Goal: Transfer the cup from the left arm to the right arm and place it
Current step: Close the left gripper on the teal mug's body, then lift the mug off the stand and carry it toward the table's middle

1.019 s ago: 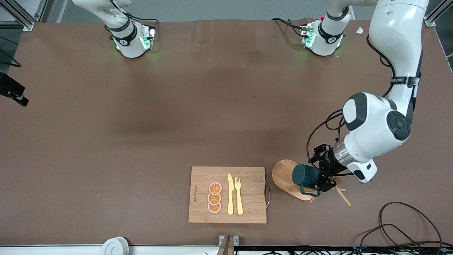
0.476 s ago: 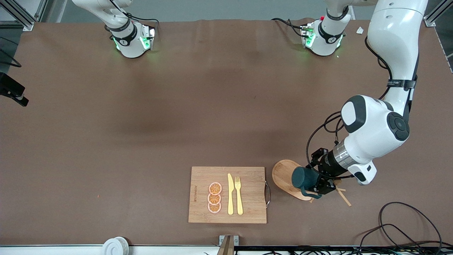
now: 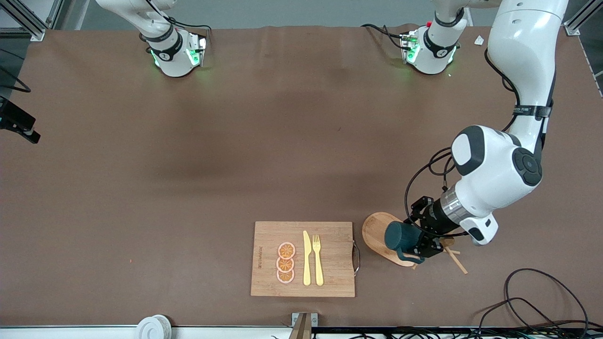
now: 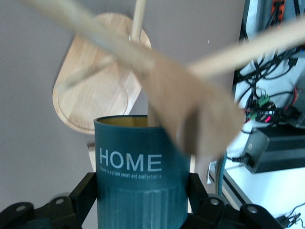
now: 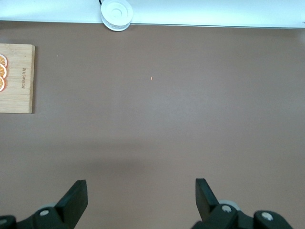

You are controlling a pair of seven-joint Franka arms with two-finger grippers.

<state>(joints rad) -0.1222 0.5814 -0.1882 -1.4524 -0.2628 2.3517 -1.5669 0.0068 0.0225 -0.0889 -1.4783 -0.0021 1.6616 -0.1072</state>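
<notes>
The dark teal cup [image 3: 399, 236] with white "HOME" lettering lies tilted on its side in my left gripper [image 3: 417, 241], which is shut on its ribbed wall. Its handle [image 3: 409, 258] points toward the front camera. The cup hangs over the oval wooden base [image 3: 377, 230] of a mug stand. In the left wrist view the cup [image 4: 138, 167] sits between the black fingers [image 4: 82, 196], with the stand's wooden pegs [image 4: 190, 109] crossing close above its rim. My right gripper [image 5: 140, 195] is open and empty, high over bare table toward the right arm's end.
A wooden cutting board [image 3: 330, 278] with a yellow knife [image 3: 306, 258], a yellow fork [image 3: 317, 258] and orange slices [image 3: 285, 262] lies beside the stand. A white roll [image 3: 153, 327] sits at the table's front edge. Cables [image 3: 537, 301] lie near the left arm's corner.
My left gripper has shifted slightly toward the right arm's end with the cup, still over the stand's base. The right arm has barely moved.
</notes>
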